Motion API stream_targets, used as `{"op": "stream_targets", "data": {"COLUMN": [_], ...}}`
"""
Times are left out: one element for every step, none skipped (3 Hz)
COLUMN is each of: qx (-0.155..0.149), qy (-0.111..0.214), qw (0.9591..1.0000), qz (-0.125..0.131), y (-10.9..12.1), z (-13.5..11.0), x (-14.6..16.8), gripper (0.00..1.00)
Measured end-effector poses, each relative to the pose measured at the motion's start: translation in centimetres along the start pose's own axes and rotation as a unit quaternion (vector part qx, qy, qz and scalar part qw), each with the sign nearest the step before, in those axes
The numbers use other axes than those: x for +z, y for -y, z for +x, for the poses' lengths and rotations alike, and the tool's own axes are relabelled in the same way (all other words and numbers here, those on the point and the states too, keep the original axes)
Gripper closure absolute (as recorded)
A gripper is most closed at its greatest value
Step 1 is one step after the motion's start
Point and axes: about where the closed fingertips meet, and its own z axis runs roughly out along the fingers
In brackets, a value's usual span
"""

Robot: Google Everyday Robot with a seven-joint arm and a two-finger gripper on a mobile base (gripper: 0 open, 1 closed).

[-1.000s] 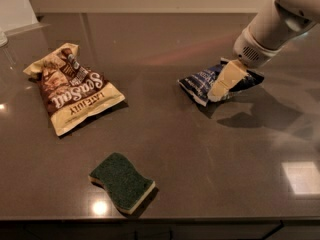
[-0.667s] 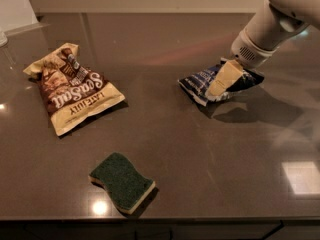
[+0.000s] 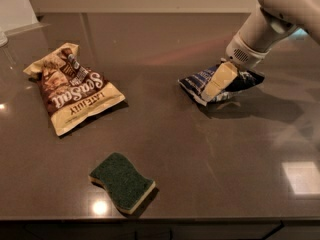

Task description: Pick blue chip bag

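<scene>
The blue chip bag [image 3: 194,84] is a small dark navy foil bag with white lettering, lying crumpled on the dark countertop at the right. My gripper [image 3: 216,84] reaches down from the upper right on a white arm [image 3: 265,26] and sits right on the middle of the bag, touching it. Part of the bag is hidden behind the gripper. The bag rests on the counter.
A larger brown-and-cream snack bag [image 3: 75,90] lies at the left. A green sponge [image 3: 121,182] lies near the front edge of the counter [image 3: 200,204]. A pale wall runs along the back.
The arm's wrist has shifted slightly to the left above the bag. The gripper's tip has moved slightly left and down, and the blue chip bag stays in the same place.
</scene>
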Motion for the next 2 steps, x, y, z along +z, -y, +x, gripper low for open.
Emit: {"op": "stream_targets", "data": {"qx": [-0.005, -0.018], "qy": [-0.002, -0.004], "qw": [0.9999, 0.9998], "qz": [-0.009, -0.01], "y": [-0.25, -0.42], "z": [-0.43, -0.76], "x": [0.07, -0.45], "gripper": [0.16, 0.47]}}
